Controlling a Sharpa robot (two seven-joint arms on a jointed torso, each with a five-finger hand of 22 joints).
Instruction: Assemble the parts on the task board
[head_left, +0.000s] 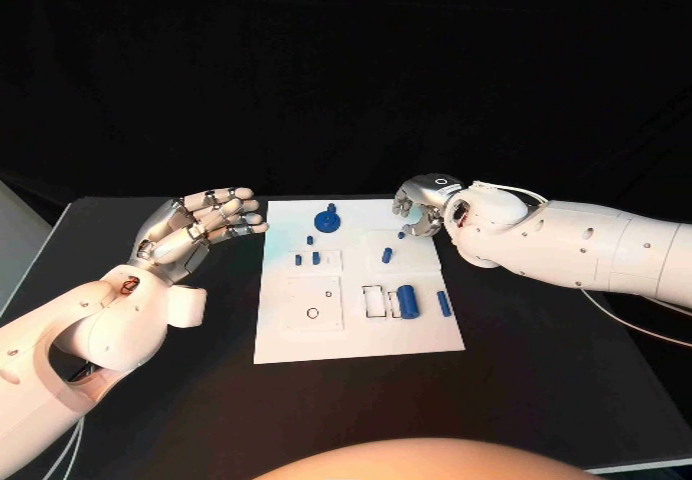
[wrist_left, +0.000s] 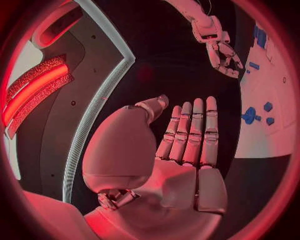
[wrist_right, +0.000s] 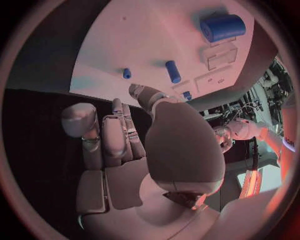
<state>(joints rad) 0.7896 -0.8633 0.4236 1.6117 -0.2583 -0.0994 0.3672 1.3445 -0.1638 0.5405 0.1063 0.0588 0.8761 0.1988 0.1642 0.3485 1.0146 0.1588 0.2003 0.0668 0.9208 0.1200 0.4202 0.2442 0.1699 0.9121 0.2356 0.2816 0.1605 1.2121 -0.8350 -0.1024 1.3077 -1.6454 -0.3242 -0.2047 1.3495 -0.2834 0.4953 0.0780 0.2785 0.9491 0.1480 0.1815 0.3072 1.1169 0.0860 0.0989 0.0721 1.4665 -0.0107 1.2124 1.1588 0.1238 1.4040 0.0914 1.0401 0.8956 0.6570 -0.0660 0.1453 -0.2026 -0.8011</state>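
Note:
The white task board (head_left: 361, 335) lies in the middle of the table. On it are a blue knob-shaped part (head_left: 329, 220) at the far edge, three small blue pegs (head_left: 307, 255) to its near side, a slanted peg (head_left: 387, 256), a thick blue cylinder (head_left: 410, 300) and a slim peg (head_left: 444, 303). My left hand (head_left: 195, 232) hovers left of the board with fingers spread, holding nothing. Over the board's far right corner, my right hand (head_left: 426, 205) has its fingers bent down toward the surface, and nothing shows in them. The right wrist view shows the cylinder (wrist_right: 222, 27) and a peg (wrist_right: 173, 71) beyond my right hand (wrist_right: 137, 145).
A small dark ring (head_left: 313, 313) and an open rectangular slot (head_left: 374, 301) mark the board's near half. Black table (head_left: 548, 360) surrounds the board on all sides. In the left wrist view, my left hand (wrist_left: 181, 145) lies flat, with the knob-shaped part (wrist_left: 250, 116) to the right of the fingers.

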